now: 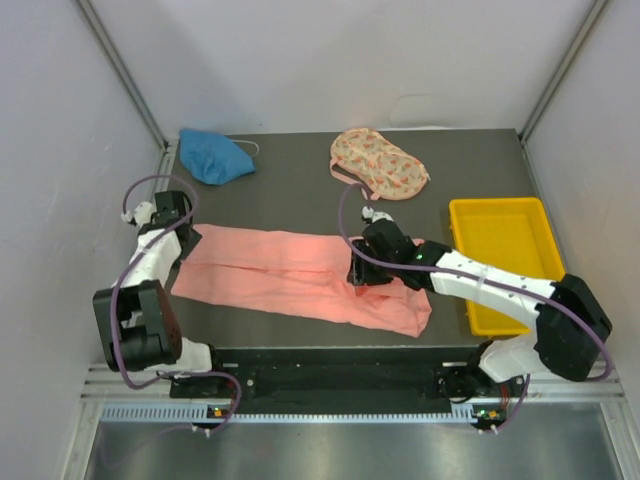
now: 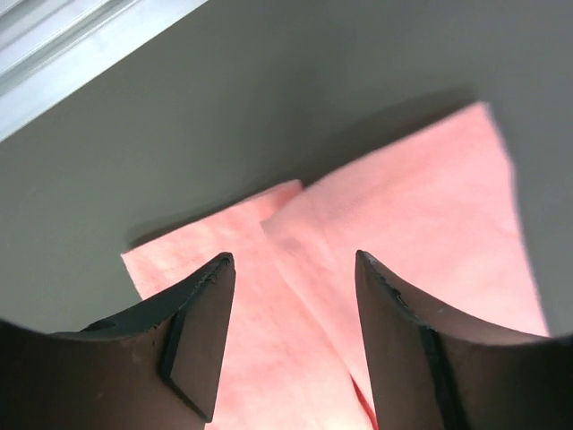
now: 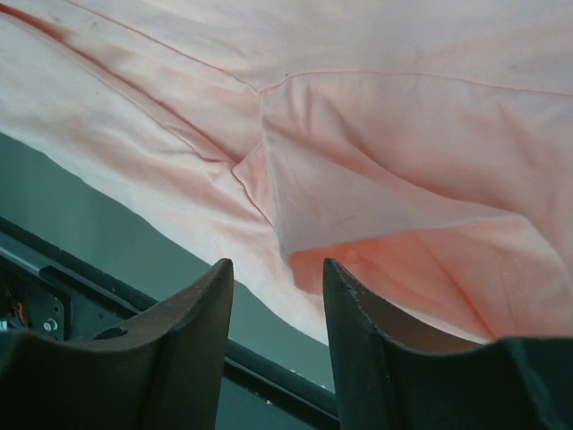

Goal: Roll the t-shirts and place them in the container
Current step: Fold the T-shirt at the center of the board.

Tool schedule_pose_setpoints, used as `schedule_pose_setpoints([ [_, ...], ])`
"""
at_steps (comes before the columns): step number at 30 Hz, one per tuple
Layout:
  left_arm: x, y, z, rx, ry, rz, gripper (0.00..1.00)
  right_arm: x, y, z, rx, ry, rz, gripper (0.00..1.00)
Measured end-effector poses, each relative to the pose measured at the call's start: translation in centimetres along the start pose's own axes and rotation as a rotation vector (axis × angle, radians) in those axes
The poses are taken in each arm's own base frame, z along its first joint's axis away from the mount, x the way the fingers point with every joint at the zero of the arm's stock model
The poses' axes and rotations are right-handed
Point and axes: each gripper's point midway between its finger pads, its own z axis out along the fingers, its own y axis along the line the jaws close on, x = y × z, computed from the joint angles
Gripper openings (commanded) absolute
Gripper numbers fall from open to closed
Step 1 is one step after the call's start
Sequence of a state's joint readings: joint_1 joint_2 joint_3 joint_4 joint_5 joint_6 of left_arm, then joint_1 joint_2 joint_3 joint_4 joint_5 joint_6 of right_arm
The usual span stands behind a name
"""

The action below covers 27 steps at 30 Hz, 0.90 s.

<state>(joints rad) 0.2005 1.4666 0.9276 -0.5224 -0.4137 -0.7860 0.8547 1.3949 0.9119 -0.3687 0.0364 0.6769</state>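
The salmon-pink t-shirt (image 1: 290, 270) lies folded into a long strip across the middle of the table. My left gripper (image 1: 183, 238) is open over its left end, which shows in the left wrist view (image 2: 295, 313) between the fingers. My right gripper (image 1: 358, 272) is open over the strip's right part; the right wrist view shows folded pink cloth (image 3: 358, 161) just beyond my fingertips (image 3: 224, 273). A blue cloth hat or bag lies bunched at the back left. A cream floral-print hat or bag lies bunched at the back centre.
A yellow tray (image 1: 505, 255) stands at the right of the table, beside my right arm. White walls and metal posts enclose the table. The table's near edge and black rail (image 3: 269, 376) show under the right gripper.
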Motion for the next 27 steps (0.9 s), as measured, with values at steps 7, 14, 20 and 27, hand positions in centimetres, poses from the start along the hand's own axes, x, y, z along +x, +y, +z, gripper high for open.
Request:
schedule_pose_setpoints([
  [7,0.9,-5.8,-6.2,0.273,-0.041,0.151,0.47,-1.9,-2.4,-3.8,0.099,-0.095,0.005,0.41],
  [14,13.9,-13.9,-15.0,0.625,0.093,0.524,0.42,-2.2,-6.2,-5.7,0.213,-0.156,0.071,0.40],
  [20,24.2,-15.0,-19.2,0.766,0.253,0.774,0.45,2.4,-9.6,-5.1,0.296,-0.074,0.119,0.40],
  [27,30.2,-13.4,-21.4,0.814,0.374,0.904,0.52,5.3,-10.7,-5.6,0.300,-0.042,0.186,0.51],
])
